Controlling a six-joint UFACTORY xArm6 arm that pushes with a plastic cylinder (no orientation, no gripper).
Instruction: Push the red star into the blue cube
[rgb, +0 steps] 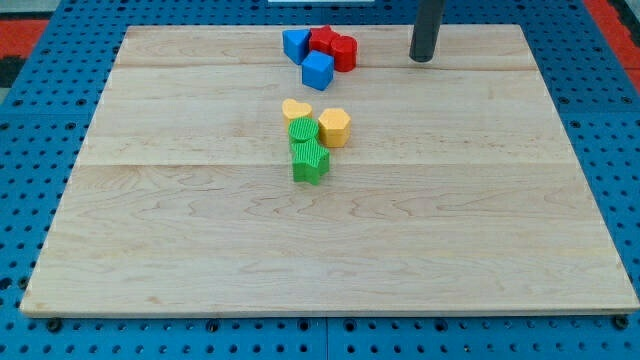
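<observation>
My tip (422, 59) stands on the desk (330, 240) near the view's top edge, right of centre. It is a plain dark rod end with nothing that opens or closes, and it holds nothing and touches no block.

To the view's left of my tip, with a strip of bare wood between, lies the red and blue cluster. Closest to my tip is a rounded red block (345, 52). Pressed against that block's far side from my tip is the red star (323, 40), set slightly nearer the view's top. Beyond the star, farther to the view's left, sits a blue block (296, 44) whose exact shape I cannot make out; it appears to touch the star. The blue cube (318, 71) lies to the left of my tip and a little lower in the view, just below the star and close against it; whether they truly touch I cannot tell.

Farther from my tip, lower and to the view's left, is a second cluster near the desk's middle. A yellow heart-like block (296, 109) and a yellow block (334, 127) sit at its upper end, with a green block (302, 131) between them. A green star-like block (310, 161) lies directly below that, farthest from my tip.
</observation>
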